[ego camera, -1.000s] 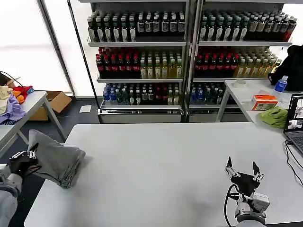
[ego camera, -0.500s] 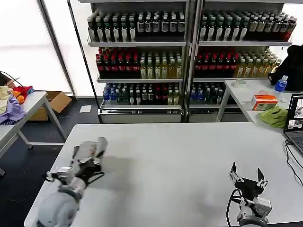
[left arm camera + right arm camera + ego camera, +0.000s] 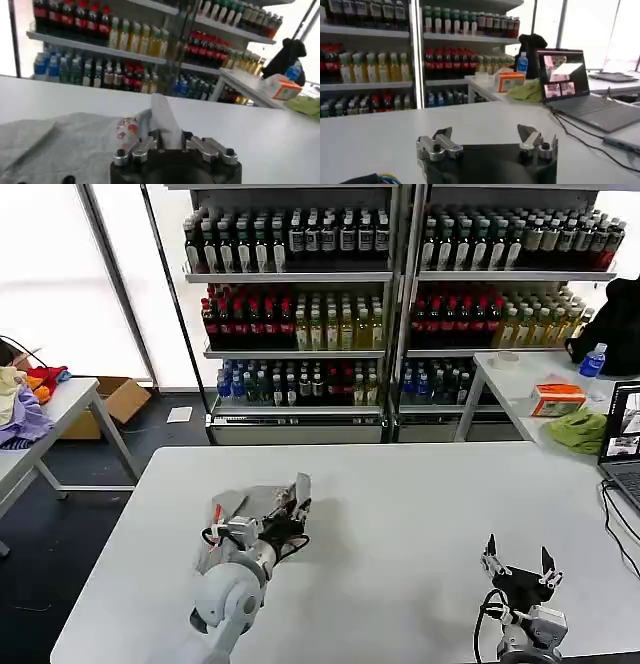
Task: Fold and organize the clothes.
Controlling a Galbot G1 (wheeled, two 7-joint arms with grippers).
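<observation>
A light grey shirt (image 3: pixel 262 500) lies bunched on the white table (image 3: pixel 400 514), left of its middle. My left gripper (image 3: pixel 287 517) is shut on a fold of it. The left wrist view has the grey shirt (image 3: pixel 65 140) spread behind the gripper, its small multicoloured print (image 3: pixel 127 131) showing. A peak of cloth stands up between the jaws of the left gripper (image 3: pixel 170 142). My right gripper (image 3: pixel 518 568) hovers open near the table's front right edge, well away from the shirt. In its own wrist view the right gripper (image 3: pixel 485 140) holds nothing.
Shelves of bottled drinks (image 3: pixel 400 294) stand behind the table. At the right, a side table carries a laptop (image 3: pixel 622 439), a lime-green cloth (image 3: pixel 580 429) and an orange box (image 3: pixel 558 398). Cables (image 3: pixel 618 524) trail across the near right. A colourful fabric heap (image 3: pixel 25 399) lies at left.
My left arm has swung from beyond the table's left edge in over the table, carrying the grey shirt with it. The right gripper has stayed nearly in place.
</observation>
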